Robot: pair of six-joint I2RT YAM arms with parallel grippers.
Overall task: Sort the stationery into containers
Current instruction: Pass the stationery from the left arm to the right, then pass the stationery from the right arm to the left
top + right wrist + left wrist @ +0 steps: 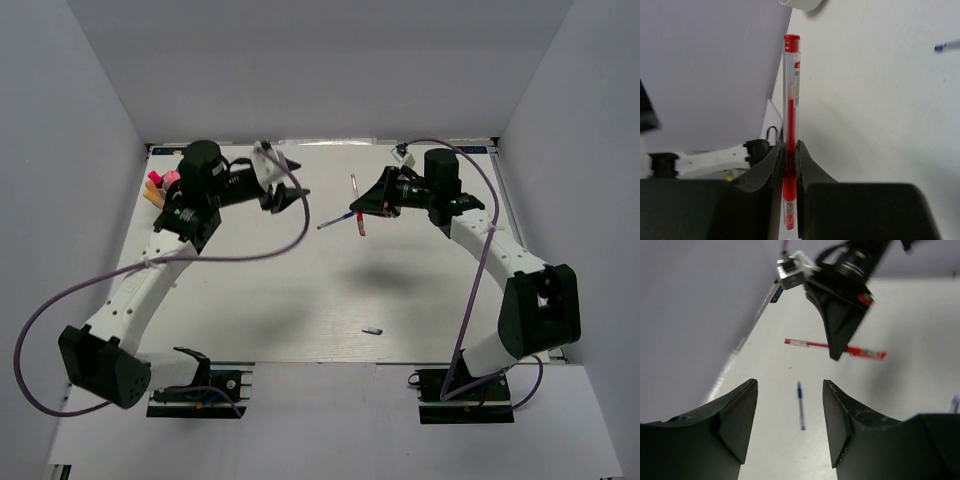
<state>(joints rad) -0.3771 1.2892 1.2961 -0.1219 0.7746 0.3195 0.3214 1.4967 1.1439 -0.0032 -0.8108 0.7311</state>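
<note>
Item, nearest my lens: right gripper (790, 165), fingers pinched tight on the red pen (791, 100). The pen lies lengthwise along the pinch, and most of the barrel I can see runs out past the fingertips to the red cap. Item: the same red pen from above (357, 205), at mid-table toward the far side. It is well clear of the table (300, 300). Item: left gripper (790, 390), jaws standing well apart with nothing between them, aimed across at the right gripper and near it. Item: blue pen (800, 407), loose on the table, framed between the left fingers and just beside the red pen. Item: pink and orange pieces (156, 185) at the far-left edge, behind the left arm; I take the bowl to sit there, but it is mostly hidden. Item: small pale piece (372, 330), alone toward the near edge. Handling note, my judgement: the step is carrying the red pen to that bowl. The pen is already held high, so the overhanging cap end does not drag or sweep the blue pen. I would hold the wrist steady so the barrel cannot pivot in the pinch. I would pass the pen to the left gripper first, then let go low over one compartment.
</note>
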